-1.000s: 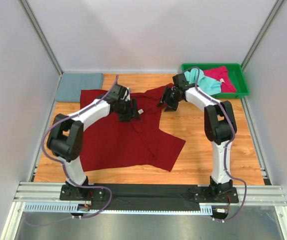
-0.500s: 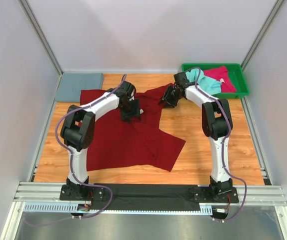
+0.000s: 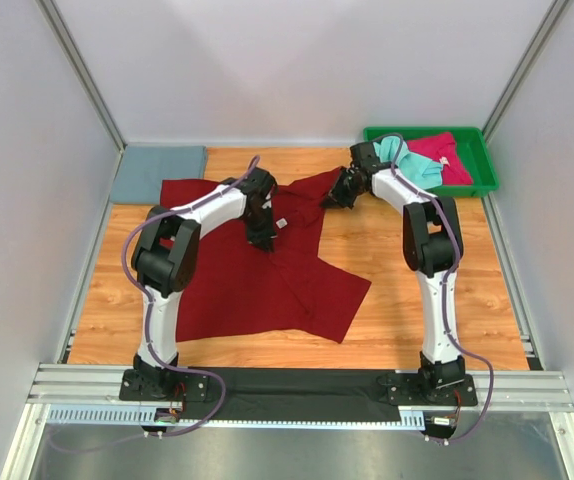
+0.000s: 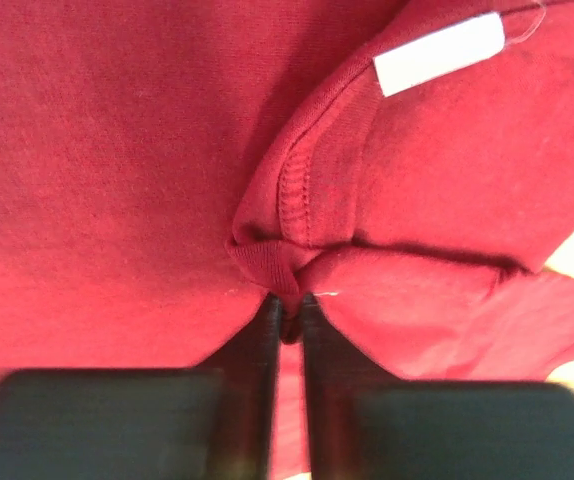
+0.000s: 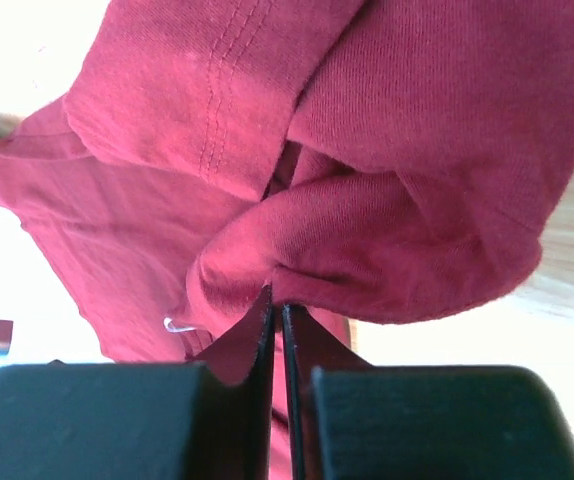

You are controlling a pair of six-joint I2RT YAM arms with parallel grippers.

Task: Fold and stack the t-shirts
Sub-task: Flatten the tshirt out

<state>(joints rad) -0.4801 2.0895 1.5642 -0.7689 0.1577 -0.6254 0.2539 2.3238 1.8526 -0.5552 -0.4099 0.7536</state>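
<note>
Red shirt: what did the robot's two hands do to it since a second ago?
Both grippers closed on the dark red t-shirt: the left gripper pinched a fold near the label, the right gripper a bunched edge farther back. The left arm swung its elbow inward. The shirt's spread, the grey-blue shirt, and the mint shirt and pinkish-red shirt in the green tray stayed put.

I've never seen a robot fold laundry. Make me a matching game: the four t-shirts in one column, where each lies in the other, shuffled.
Things:
1. dark red t-shirt
2. grey-blue t-shirt
3. mint green t-shirt
4. pinkish-red t-shirt

Places:
A. left part of the green tray
B. spread across the middle of the table
C. right part of the green tray
D. folded at the far left corner

Pairs: 1-B, 2-D, 3-A, 4-C
</note>
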